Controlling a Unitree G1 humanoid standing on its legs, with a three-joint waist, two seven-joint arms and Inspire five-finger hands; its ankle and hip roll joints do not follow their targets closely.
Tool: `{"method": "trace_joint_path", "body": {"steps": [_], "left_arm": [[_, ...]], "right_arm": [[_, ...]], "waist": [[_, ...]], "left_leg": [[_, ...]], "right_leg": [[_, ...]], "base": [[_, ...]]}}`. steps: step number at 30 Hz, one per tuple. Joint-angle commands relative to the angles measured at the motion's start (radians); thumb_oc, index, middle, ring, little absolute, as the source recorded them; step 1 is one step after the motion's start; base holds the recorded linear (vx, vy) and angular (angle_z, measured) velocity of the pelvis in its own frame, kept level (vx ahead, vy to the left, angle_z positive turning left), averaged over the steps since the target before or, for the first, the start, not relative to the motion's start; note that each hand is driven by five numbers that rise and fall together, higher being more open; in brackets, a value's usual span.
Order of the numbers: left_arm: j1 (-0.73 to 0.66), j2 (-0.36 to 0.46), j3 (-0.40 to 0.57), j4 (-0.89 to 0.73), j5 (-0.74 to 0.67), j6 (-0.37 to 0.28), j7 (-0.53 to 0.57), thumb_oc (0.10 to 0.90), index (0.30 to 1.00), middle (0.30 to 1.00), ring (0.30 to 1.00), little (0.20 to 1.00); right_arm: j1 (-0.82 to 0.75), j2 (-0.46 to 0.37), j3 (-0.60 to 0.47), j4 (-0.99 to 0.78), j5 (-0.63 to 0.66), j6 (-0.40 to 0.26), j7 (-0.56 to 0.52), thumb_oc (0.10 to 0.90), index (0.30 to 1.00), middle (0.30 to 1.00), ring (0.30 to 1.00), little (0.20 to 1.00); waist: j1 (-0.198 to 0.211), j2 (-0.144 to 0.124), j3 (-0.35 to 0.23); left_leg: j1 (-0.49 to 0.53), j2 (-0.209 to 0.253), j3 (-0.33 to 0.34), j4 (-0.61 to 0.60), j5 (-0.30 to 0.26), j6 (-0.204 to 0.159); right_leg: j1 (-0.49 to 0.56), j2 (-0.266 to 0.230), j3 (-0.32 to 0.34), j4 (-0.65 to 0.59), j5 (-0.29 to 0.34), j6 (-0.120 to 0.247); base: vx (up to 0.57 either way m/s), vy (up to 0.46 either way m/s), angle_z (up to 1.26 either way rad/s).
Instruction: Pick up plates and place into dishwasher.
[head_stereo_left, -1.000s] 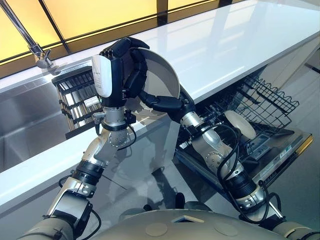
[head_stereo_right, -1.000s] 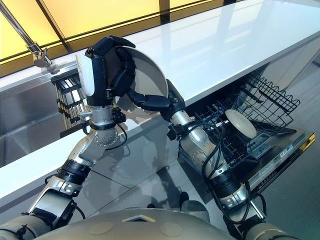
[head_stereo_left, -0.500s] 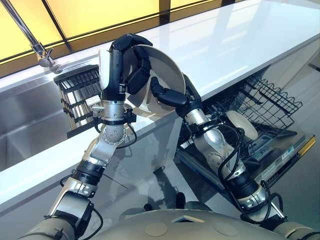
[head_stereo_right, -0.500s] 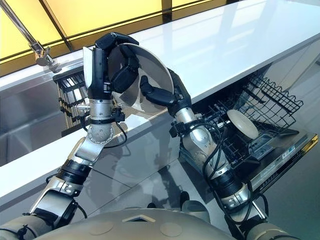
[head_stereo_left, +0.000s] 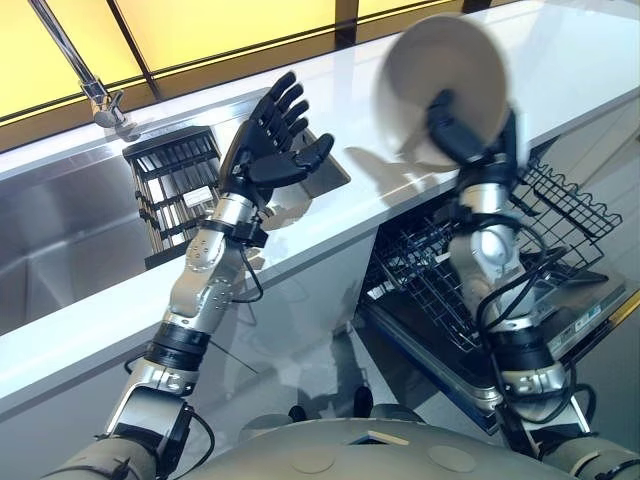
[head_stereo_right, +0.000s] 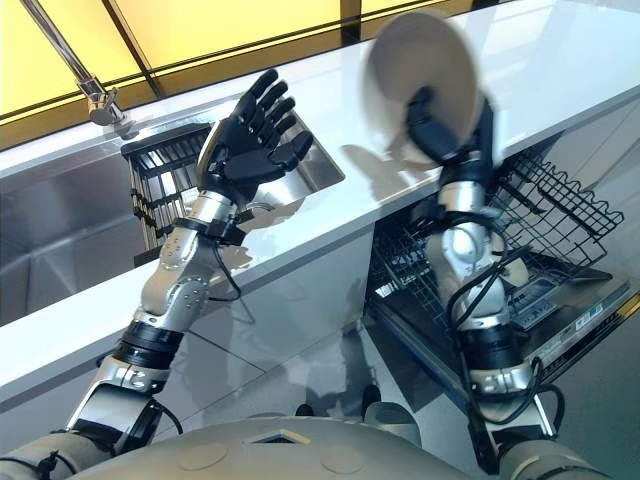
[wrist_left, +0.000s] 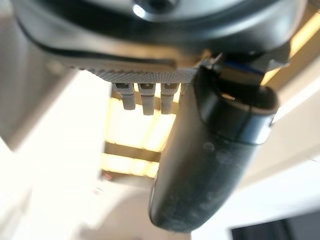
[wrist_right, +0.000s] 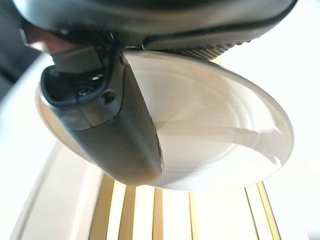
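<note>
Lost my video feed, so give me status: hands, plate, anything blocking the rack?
Left hand open, raised over the counter. Right hand shut on plate, held high above the dishwasher rack. Nothing seen blocking the rack.

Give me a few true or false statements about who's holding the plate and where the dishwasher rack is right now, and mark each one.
1. The right hand is holding the plate. True.
2. The left hand is gripping the plate too. False: its fingers are spread and it holds nothing.
3. The plate already sits in the dishwasher rack. False: it is raised above the white counter.
4. The dishwasher rack is pulled out below the counter, on the robot's right. True.
5. The dish rack stands in the sink, beyond the left hand. True.
</note>
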Motion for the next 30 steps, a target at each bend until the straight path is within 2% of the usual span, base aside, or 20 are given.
{"method": "trace_joint_path", "body": {"steps": [1, 4, 8, 12, 18, 22, 30], "left_arm": [[-0.045, 0.084, 0.153, 0.003, -0.039, -0.065, -0.006, 0.8, 0.9, 0.9, 0.9, 0.9], [0.024, 0.08, 0.265, 0.022, -0.064, -0.081, -0.06, 0.8, 0.9, 0.9, 0.9, 0.9], [0.129, 0.078, 0.386, -0.005, -0.03, -0.086, -0.086, 0.8, 0.9, 0.9, 0.9, 0.9], [0.18, 0.078, 0.47, 0.02, -0.056, -0.117, -0.096, 0.8, 0.9, 0.9, 0.9, 0.9], [0.205, 0.077, 0.496, 0.052, -0.073, -0.159, -0.096, 0.8, 0.9, 0.9, 0.9, 0.9], [0.22, 0.075, 0.494, 0.049, -0.059, -0.188, -0.09, 0.8, 0.9, 0.9, 0.9, 0.9], [0.233, 0.047, 0.466, 0.018, -0.02, -0.196, -0.075, 0.8, 0.9, 0.9, 0.9, 0.9]], "right_arm": [[-0.085, -0.106, -0.119, 0.009, -0.113, -0.131, -0.045, 0.1, 0.3, 0.3, 0.3, 0.2], [0.032, -0.114, -0.169, 0.038, -0.174, -0.106, 0.042, 0.1, 0.3, 0.3, 0.3, 0.2], [0.213, -0.075, -0.22, 0.052, -0.235, -0.128, 0.151, 0.1, 0.3, 0.3, 0.3, 0.2], [0.284, -0.062, -0.227, 0.07, -0.291, -0.143, 0.196, 0.1, 0.3, 0.3, 0.3, 0.2], [0.301, -0.1, -0.189, 0.103, -0.375, -0.127, 0.208, 0.1, 0.3, 0.3, 0.3, 0.2], [0.314, -0.11, -0.148, 0.129, -0.388, -0.083, 0.237, 0.1, 0.3, 0.3, 0.3, 0.2], [0.311, -0.086, -0.035, 0.202, -0.532, 0.04, 0.172, 0.1, 0.3, 0.3, 0.3, 0.2]], "waist": [[0.009, 0.0, -0.087], [0.007, 0.007, -0.086], [-0.001, 0.016, -0.082], [-0.01, 0.024, -0.067], [-0.01, 0.032, -0.053], [-0.005, 0.034, -0.042], [0.014, 0.044, -0.027]], "left_leg": [[-0.007, -0.042, -0.001, 0.002, -0.071, 0.03], [-0.013, -0.041, 0.007, 0.002, -0.065, 0.028], [-0.021, -0.035, 0.022, 0.002, -0.059, 0.029], [-0.02, -0.031, 0.035, 0.002, -0.058, 0.03], [-0.018, -0.03, 0.035, 0.002, -0.054, 0.022], [-0.024, -0.032, 0.026, 0.002, -0.045, 0.016], [-0.032, -0.035, 0.011, 0.002, -0.032, 0.013]], "right_leg": [[0.041, 0.036, -0.01, 0.052, -0.149, 0.042], [0.041, 0.035, -0.01, 0.041, -0.143, 0.044], [0.035, 0.032, -0.008, 0.034, -0.137, 0.044], [0.022, 0.029, -0.009, 0.054, -0.141, 0.043], [0.022, 0.026, -0.018, 0.071, -0.158, 0.038], [0.018, 0.021, -0.033, 0.086, -0.167, 0.032], [0.018, 0.009, -0.058, 0.093, -0.167, 0.028]], "base": [[0.03, -0.006, -0.02], [0.03, 0.01, -0.01], [0.01, 0.006, 0.0], [0.0, 0.0, 0.0], [0.0, 0.031, 0.0], [0.01, 0.048, 0.05], [0.01, 0.028, 0.09]]}}
